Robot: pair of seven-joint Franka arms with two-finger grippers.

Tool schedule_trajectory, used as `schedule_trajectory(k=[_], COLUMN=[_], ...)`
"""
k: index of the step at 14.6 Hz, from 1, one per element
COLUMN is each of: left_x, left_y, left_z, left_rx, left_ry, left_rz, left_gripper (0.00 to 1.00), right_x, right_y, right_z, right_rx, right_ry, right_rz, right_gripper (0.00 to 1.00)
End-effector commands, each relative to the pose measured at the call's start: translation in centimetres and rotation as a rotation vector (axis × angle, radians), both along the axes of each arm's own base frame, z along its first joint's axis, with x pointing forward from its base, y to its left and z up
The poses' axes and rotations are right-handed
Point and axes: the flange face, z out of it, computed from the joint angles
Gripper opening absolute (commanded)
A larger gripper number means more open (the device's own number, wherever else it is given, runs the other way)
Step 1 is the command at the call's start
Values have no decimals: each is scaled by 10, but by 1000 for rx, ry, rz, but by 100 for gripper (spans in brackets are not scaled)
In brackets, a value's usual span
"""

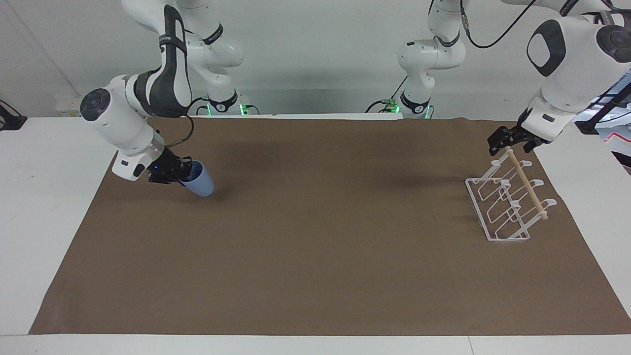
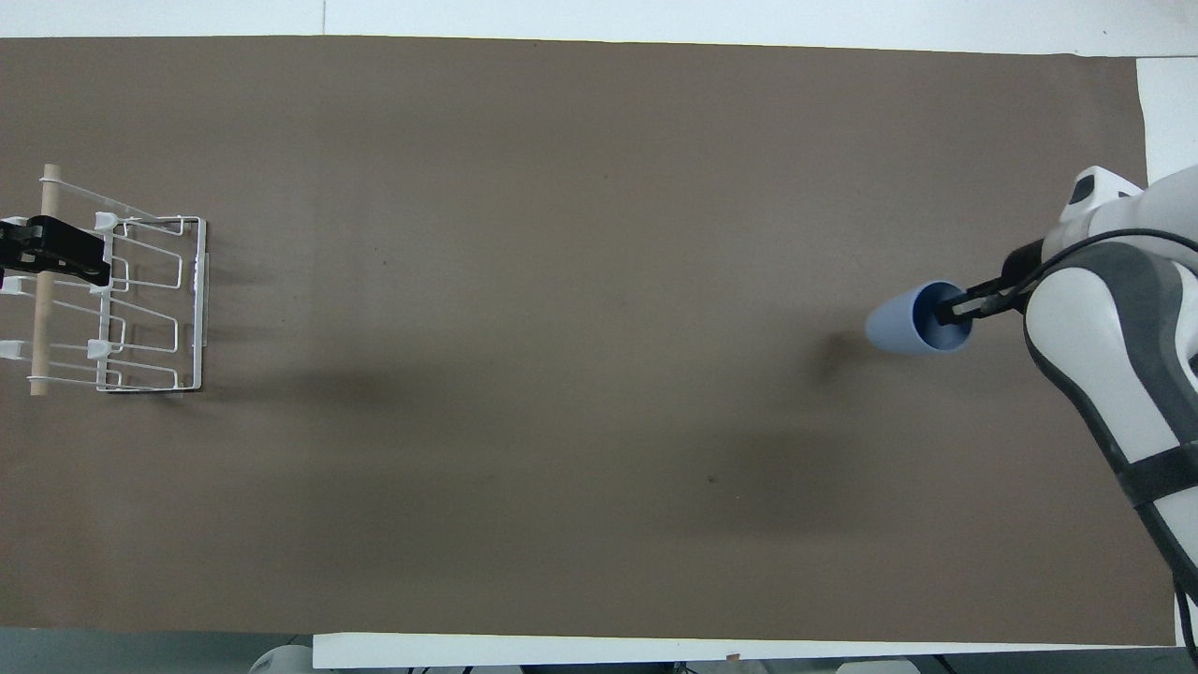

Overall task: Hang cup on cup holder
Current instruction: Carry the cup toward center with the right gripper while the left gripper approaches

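The light-blue cup (image 1: 201, 184) is off the brown mat, tilted on its side with its narrow base toward the middle of the table. My right gripper (image 1: 183, 172) is shut on its rim, one finger inside the mouth; both show in the overhead view, cup (image 2: 897, 323) and gripper (image 2: 956, 312). The white wire cup holder (image 1: 497, 211) stands at the left arm's end of the table, its wooden dowel (image 1: 527, 185) across the top. My left gripper (image 1: 507, 141) waits above the middle part of the dowel. The overhead view shows the holder (image 2: 154, 309) and the gripper (image 2: 51, 260) over the dowel.
A brown mat (image 1: 320, 246) covers most of the white table (image 1: 34, 197). Nothing else lies on the mat between the cup and the cup holder.
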Motion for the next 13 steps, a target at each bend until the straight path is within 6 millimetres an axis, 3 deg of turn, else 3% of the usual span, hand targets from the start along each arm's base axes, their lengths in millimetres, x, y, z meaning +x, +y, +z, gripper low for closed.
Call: schedule_trajectory(k=[1, 3, 5, 7, 9, 13], left_x=[-9, -10, -13, -17, -27, -40], left_y=[-7, -24, -64, -101, -134, -161], left_z=[1, 3, 6, 13, 14, 16], left_rx=[6, -49, -87, -104, -87, -120], left_ry=[-10, -5, 11, 25, 50, 214], left_rz=[164, 315, 471, 624, 764, 1186], left_gripper=[100, 100, 100, 100, 100, 100], right_x=[12, 2, -20, -41, -57, -73], right_y=[79, 148, 222, 282, 326, 350], right_z=[4, 8, 8, 3, 1, 2], right_rx=[224, 345, 466, 536, 657, 704], right_ry=[22, 119, 207, 192, 222, 275], right_rz=[-74, -238, -348, -414, -513, -536], right_gripper=[0, 0, 0, 0, 0, 0])
